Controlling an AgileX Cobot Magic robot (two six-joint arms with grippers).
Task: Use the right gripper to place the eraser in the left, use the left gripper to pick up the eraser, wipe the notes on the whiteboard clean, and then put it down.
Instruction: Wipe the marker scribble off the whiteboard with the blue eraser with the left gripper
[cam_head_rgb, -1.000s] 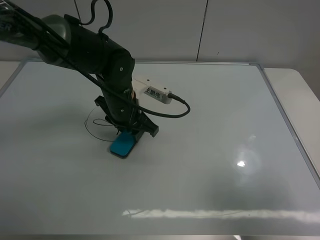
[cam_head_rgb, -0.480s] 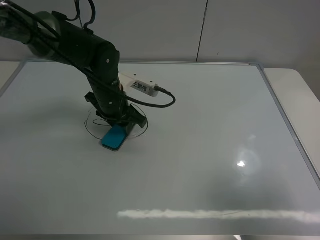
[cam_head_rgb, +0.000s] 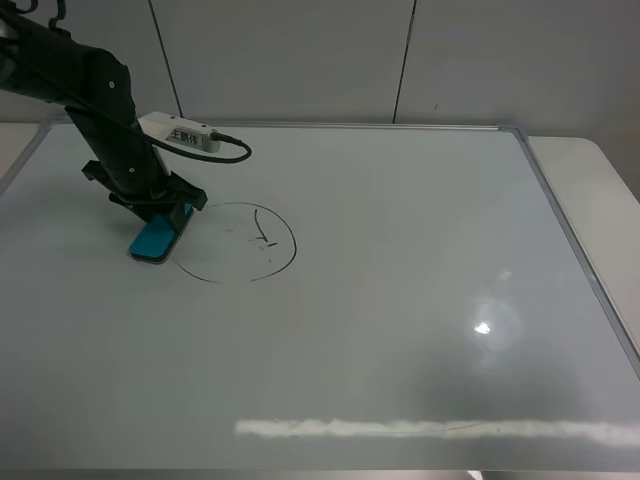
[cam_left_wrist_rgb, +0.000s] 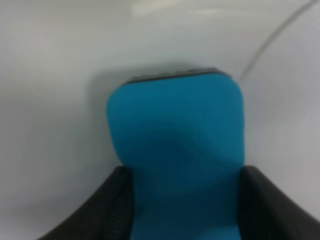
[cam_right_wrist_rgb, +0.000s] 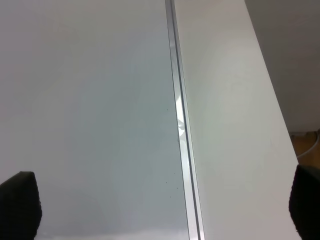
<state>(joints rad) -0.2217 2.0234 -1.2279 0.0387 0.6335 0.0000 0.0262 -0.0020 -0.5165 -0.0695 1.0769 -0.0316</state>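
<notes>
The eraser (cam_head_rgb: 158, 237) sat on the whiteboard (cam_head_rgb: 420, 300) toward its left side, just outside the left rim of the hand-drawn circle (cam_head_rgb: 291, 245). It was pinched between the black fingers of the left tool (cam_head_rgb: 165, 212). In the left wrist view its teal face (cam_left_wrist_rgb: 177, 150) filled the space between those fingers, and its dark underside looked to be against the board.

The step in hand appeared to be the wiping. The circle was broken at its left side and bottom, and a few strokes of the notes (cam_head_rgb: 262, 232) were unwiped inside it, so the job looked far from done.

The next move would likely call for a sweep to the right across the circle, with the eraser held flat and pressed firmly enough to lift the ink. Setting it down would come after that.

The right tool (cam_right_wrist_rgb: 162, 207) was spread wide and held nothing. One fingertip (cam_right_wrist_rgb: 17, 202) showed above the board near its silver frame (cam_right_wrist_rgb: 180, 150), the other beside the bare bench (cam_right_wrist_rgb: 230, 125). It was not seen in the high view.

No container showed in any view.
</notes>
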